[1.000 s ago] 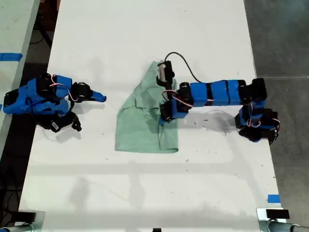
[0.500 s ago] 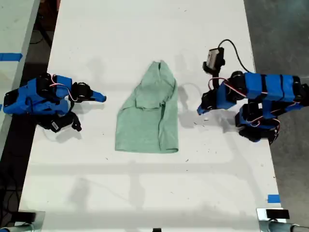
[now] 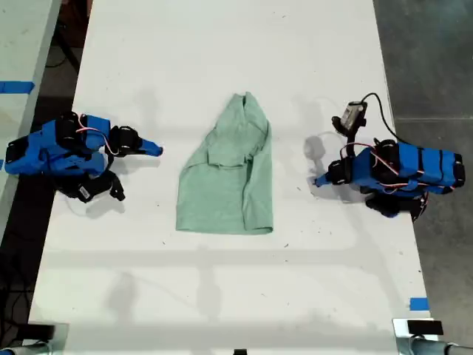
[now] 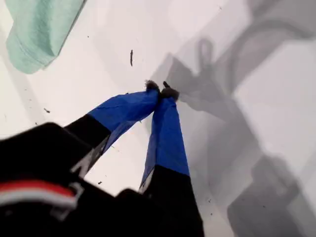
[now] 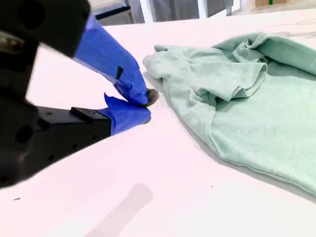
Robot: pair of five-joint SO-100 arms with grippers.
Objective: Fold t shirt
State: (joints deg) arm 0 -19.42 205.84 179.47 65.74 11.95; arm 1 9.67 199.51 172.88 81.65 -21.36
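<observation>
The pale mint-green t shirt (image 3: 225, 177) lies partly folded on the white table (image 3: 222, 296), with one side laid over its middle and its narrow end toward the table's far end. My first gripper (image 3: 318, 181) rests shut and empty at the exterior view's right, a short gap from the shirt's edge. In the first wrist view its blue fingertips (image 4: 160, 90) touch each other, and only a corner of the shirt (image 4: 39, 29) shows. My second gripper (image 3: 155, 149) sits shut at the exterior view's left, close to the shirt (image 5: 247, 108) without touching it (image 5: 147, 106).
Bare white table surrounds the shirt. A blue tape mark (image 3: 418, 303) sits near the table's front corner at the exterior view's right. Grey floor lies past the table's edge at that side, and a second table with blue tape (image 3: 15, 86) stands at the exterior view's left.
My first arm has let go of the shirt's folded side and pulled back toward the exterior view's right, lowering onto the table. The shirt stays folded; my second arm has not moved.
</observation>
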